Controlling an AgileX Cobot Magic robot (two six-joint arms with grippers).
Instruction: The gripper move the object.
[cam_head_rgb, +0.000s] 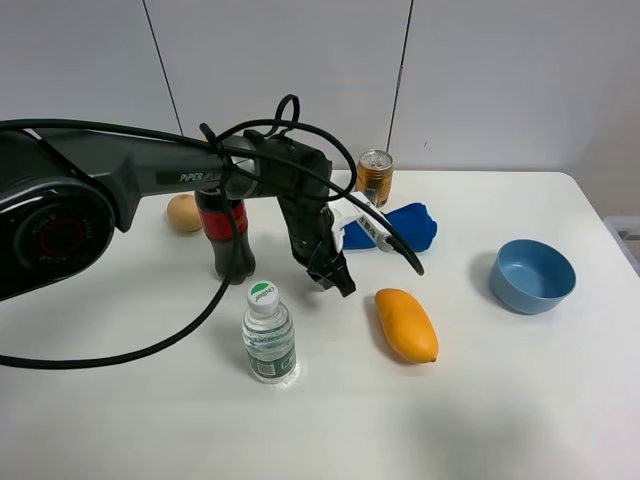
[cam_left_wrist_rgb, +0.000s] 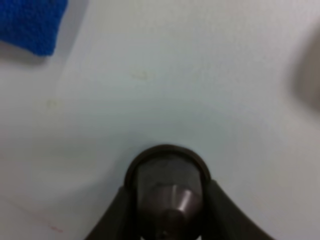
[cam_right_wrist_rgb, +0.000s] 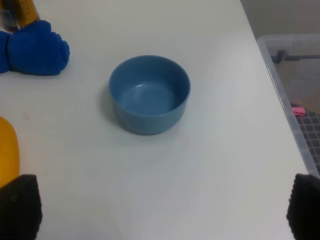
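My black, dark-jawed left gripper (cam_head_rgb: 333, 272), low over the white tabletop (cam_head_rgb: 520, 400), is closed narrow around the tiny dark grey-brown round capsule (cam_left_wrist_rgb: 167, 192), pinching both sides so I can carry it.

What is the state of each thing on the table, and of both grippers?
left gripper: jaws shut on the object.
right gripper: open, holding nothing.
blue bowl: upright, empty.
water bottle: upright, capped.
cola bottle: upright, cap hidden.
can: upright.
mango: lying on its side.
blue cloth: bunched up.
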